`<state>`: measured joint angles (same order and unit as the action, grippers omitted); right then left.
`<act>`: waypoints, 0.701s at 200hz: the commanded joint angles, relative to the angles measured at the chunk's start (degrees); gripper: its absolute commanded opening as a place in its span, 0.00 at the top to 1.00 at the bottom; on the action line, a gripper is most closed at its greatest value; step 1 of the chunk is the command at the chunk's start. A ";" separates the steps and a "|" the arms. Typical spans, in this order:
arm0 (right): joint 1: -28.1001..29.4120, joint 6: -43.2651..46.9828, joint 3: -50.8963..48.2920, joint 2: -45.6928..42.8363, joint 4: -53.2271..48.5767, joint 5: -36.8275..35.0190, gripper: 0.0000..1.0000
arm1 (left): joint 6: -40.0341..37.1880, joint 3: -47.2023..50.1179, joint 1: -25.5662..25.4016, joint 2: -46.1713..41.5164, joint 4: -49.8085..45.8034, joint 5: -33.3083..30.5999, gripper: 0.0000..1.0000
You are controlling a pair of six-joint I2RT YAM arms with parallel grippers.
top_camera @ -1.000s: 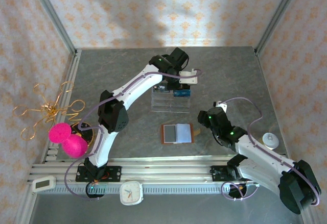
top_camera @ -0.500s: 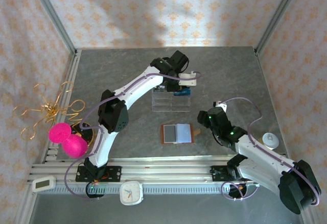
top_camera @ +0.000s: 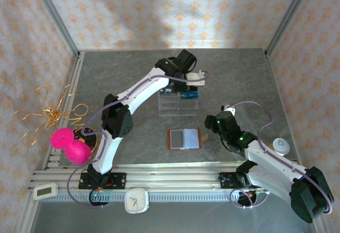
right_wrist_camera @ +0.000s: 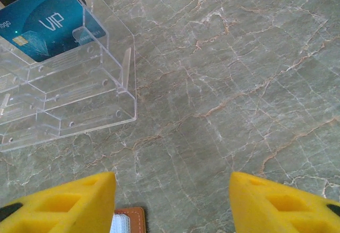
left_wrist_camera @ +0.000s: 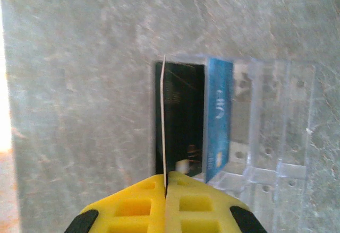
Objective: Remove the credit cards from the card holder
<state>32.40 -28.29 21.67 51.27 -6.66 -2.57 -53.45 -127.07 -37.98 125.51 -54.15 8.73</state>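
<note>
left gripper (left_wrist_camera: 166, 186) was clamped on one thin card (left_wrist_camera: 162, 116), edge-on, sticking out past its fingertips. just beyond, one clear rack (left_wrist_camera: 265, 137) held two: one black card (left_wrist_camera: 183, 116), one blue card (left_wrist_camera: 218, 116). right gripper (right_wrist_camera: 171, 181) hung open, with one brown card holder (right_wrist_camera: 133, 217) below it, between its fingers, lying unfolded.

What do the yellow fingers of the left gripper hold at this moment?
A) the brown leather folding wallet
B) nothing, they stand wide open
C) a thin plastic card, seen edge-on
C: the left gripper is shut on the thin plastic card, which stands edge-on above the clear acrylic tiered rack.
</note>
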 commanded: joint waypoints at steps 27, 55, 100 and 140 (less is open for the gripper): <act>-0.32 0.05 0.74 -0.11 0.74 -0.66 0.44 | -0.67 -9.07 -3.02 0.61 -3.84 -0.69 1.00; -0.31 0.30 0.66 0.04 0.32 -1.57 0.44 | -1.34 -7.71 -2.90 0.31 -5.20 -0.66 1.00; -0.41 0.69 1.53 2.59 1.52 -1.18 0.44 | -2.27 -1.82 -1.75 -0.82 -2.92 -1.98 1.00; -0.50 0.33 1.31 3.05 1.92 -0.99 0.44 | -1.83 0.17 -1.75 -0.18 -1.10 -2.23 1.00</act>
<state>32.40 -28.25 21.67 54.08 -6.33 -2.55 -54.57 -127.98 -39.59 125.62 -56.07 7.84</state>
